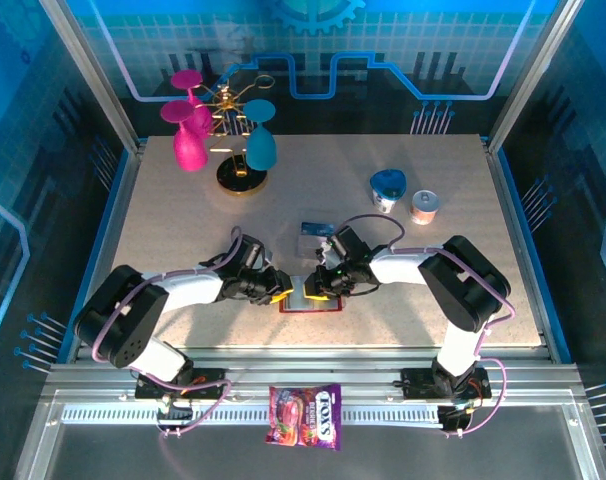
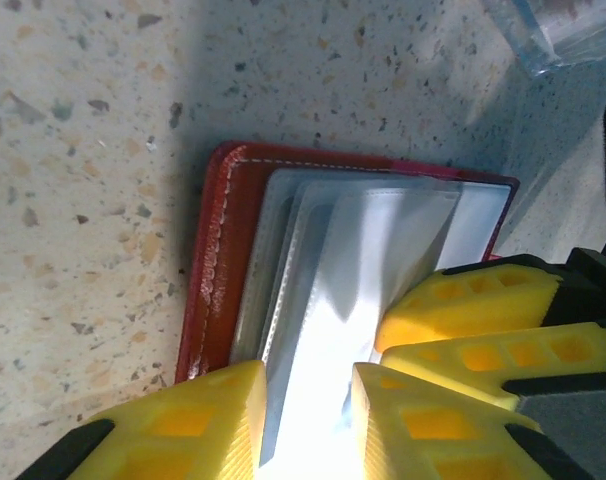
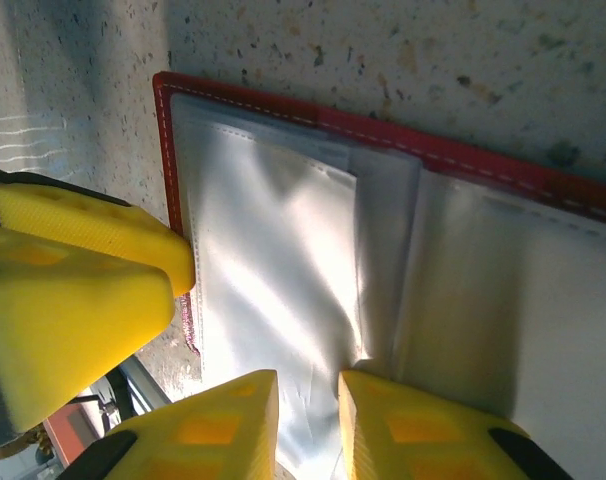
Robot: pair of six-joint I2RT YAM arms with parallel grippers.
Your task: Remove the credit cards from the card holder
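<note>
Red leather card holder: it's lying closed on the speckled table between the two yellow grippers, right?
No, the red leather card holder is lying open, not closed. The right wrist view shows its pale inner pockets spread out. It does lie on the speckled table between the left gripper and the right gripper.

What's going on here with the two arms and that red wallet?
The left gripper and the right gripper meet over the red card holder, which lies open on the table toward its near edge. Each has its jaws narrowly apart at the clear plastic sleeves; whether either is pinching one is unclear. One small card lies in a clear plastic box just beyond the holder.
</note>
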